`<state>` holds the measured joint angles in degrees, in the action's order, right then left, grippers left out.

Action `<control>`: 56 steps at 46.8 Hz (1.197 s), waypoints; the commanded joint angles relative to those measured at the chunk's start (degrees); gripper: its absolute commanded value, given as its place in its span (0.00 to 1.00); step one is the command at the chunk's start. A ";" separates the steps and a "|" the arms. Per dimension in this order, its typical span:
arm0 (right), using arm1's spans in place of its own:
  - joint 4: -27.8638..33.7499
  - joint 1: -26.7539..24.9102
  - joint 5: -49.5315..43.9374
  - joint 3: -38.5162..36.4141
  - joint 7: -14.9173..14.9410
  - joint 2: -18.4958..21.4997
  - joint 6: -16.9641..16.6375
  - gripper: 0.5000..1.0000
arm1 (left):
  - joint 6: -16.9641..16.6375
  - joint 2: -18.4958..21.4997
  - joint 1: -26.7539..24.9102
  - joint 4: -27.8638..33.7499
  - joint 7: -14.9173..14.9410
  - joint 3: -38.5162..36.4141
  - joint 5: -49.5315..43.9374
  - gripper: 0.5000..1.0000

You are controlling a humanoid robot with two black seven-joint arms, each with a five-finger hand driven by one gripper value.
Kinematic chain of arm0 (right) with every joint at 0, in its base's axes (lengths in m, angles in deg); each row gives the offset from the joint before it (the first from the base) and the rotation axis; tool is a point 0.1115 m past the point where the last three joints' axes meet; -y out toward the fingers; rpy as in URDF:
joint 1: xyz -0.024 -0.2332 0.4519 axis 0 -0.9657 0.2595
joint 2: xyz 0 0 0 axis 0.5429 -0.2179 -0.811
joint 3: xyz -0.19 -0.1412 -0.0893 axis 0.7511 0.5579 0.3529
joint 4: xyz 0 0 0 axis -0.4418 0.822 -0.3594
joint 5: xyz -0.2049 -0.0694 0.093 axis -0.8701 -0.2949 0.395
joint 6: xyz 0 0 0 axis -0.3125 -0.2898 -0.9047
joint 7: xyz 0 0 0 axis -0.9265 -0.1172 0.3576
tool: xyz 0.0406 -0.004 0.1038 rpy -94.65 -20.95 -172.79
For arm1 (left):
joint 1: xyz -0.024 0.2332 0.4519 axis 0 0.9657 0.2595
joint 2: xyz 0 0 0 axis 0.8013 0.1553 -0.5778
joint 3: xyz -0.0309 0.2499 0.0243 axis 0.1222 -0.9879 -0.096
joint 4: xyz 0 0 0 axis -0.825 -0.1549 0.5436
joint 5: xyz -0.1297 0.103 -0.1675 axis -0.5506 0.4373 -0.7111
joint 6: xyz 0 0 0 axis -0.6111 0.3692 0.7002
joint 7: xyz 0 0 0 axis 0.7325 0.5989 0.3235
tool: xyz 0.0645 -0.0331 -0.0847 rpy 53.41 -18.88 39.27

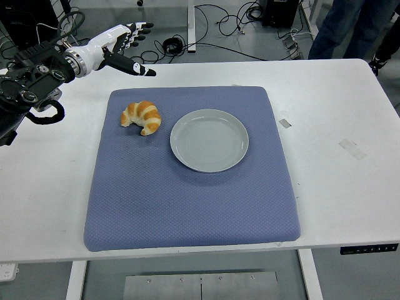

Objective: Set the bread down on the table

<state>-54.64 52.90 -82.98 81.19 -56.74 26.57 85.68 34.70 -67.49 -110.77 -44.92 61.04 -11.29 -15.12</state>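
A golden croissant (pixel 142 117) lies on the blue mat (pixel 187 187), just left of the grey plate (pixel 209 140), with nothing touching it. My left hand (pixel 128 47) hovers up at the table's far left, above and behind the croissant. Its fingers are spread and hold nothing, the thumb (pixel 142 70) pointing right. The black left arm (pixel 31 81) enters from the left edge. No right arm shows.
The plate is empty. White table (pixel 337 125) surrounds the mat, with bits of tape (pixel 352 147) on its right side. Cables lie on the floor behind, and a person's legs (pixel 350 28) stand at the top right.
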 commanded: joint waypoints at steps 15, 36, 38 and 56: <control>0.00 0.00 0.01 -0.01 0.01 0.00 -0.26 1.00 | -0.41 0.26 0.90 -0.04 0.26 9.86 -5.58 0.95; 0.00 0.00 0.01 -0.01 0.01 0.00 -0.35 1.00 | -0.94 -2.55 7.40 -0.04 1.93 25.25 -15.61 0.95; 0.09 0.00 -0.08 -0.01 0.01 0.00 -0.35 1.00 | -1.38 -3.08 7.66 -0.04 2.10 26.12 -15.96 0.95; 0.00 0.00 -0.08 -0.09 0.01 0.00 -0.35 1.00 | -4.37 -5.46 9.33 -0.04 3.77 31.22 -21.75 0.95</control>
<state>-54.62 52.89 -83.04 81.00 -56.75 26.57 85.32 30.51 -72.92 -101.73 -44.96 64.69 19.11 -35.95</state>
